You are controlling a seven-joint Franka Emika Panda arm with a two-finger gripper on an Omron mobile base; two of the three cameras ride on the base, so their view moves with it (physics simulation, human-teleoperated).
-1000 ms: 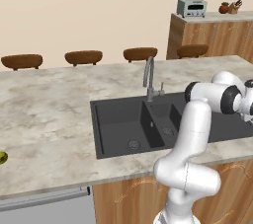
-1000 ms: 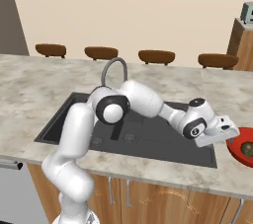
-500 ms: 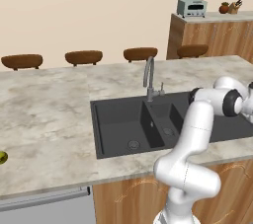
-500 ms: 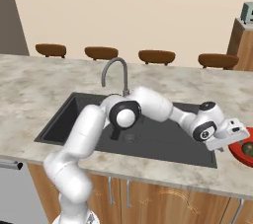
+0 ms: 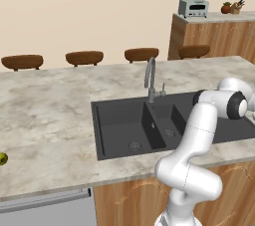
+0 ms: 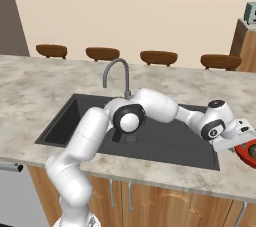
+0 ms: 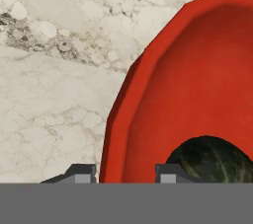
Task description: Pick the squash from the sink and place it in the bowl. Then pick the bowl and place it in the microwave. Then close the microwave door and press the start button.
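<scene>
The red bowl (image 7: 197,70) lies on the marble counter to the right of the sink (image 6: 70,121), at the right edge of the right base view (image 6: 248,150). The dark green squash (image 7: 212,161) rests inside it. My gripper (image 7: 124,173) is low over the bowl's near rim, one fingertip (image 7: 81,172) outside the rim and the other inside the bowl. The jaws are partly drawn in, and a gap shows between the inner fingertip and the rim. In the right base view the gripper (image 6: 245,140) reaches far right, just past the dark double-basin sink (image 5: 124,125).
A curved steel faucet (image 5: 149,73) stands behind the sink. A yellow-green fruit (image 5: 2,159) lies on the counter's far left. Brown stools (image 6: 159,57) line the far side of the counter. A toaster oven (image 5: 193,7) sits on a rear cabinet.
The arm has stretched further right and lowered the hand onto the bowl's rim. The jaws have narrowed from wide open to about half.
</scene>
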